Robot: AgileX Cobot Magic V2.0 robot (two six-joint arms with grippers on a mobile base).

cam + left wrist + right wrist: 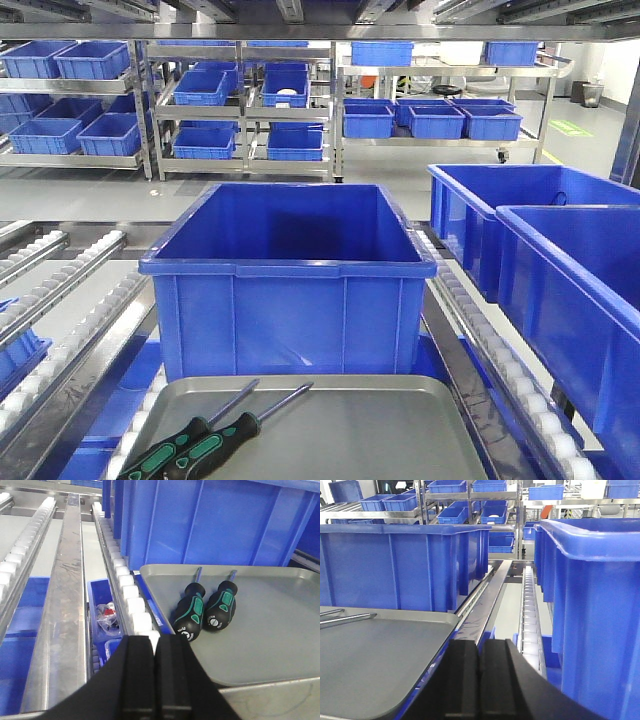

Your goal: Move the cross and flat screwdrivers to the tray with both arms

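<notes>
Fingers (137, 680) of the left gripper (156, 680) are seen pressed together with no gap, and nothing is held between them; they hang over the near left corner of the tray (280, 630), just beside the roller rail (127, 587). The right gripper (479, 680) is likewise closed on nothing, its pads (462, 680) meeting above the near right edge of the tray.

Both screwdrivers lie side by side on the tray's near left part, handles toward the near edge and shafts pointing far and right. The left screwdriver (190, 612) and the right screwdriver (221, 607) are almost touching along their handles. Neither is touched by a gripper.

Just beyond the tray a large blue bin (290, 280) is set, and two more blue bins (560, 260) stand to the right. Below the left rail a small bag of parts (106, 617) is seen in a blue compartment. Shelves of blue bins (240, 110) fill the far background.
</notes>
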